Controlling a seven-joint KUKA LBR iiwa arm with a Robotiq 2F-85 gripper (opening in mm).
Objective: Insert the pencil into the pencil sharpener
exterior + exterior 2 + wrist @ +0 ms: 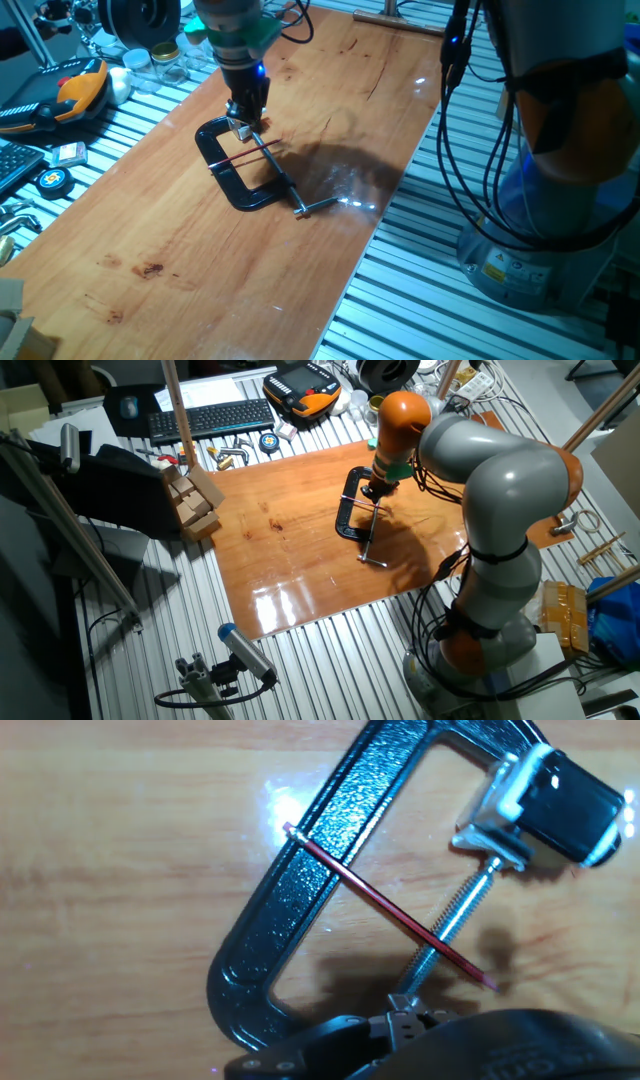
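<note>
The pencil (390,907) is a thin red stick lying loose across the black C-clamp (300,890) and its steel screw (455,920), with its tip toward the lower right. It also shows in both fixed views (247,155). The pencil sharpener (545,805) is a small silver-and-black block sitting at the end of the clamp's screw, in the clamp's mouth. My gripper (247,118) hangs just above the clamp's sharpener end and holds nothing that I can see. Its fingers are shut. The hand view shows only the dark hand body along its bottom edge.
The clamp (352,510) lies on a wooden tabletop (200,260). Left of the board are an orange-and-black device (70,90), jars (150,60) and a tape measure (52,180). The robot base (560,150) and cables stand to the right. Cardboard boxes (195,500) and a keyboard (205,418) are in the other fixed view.
</note>
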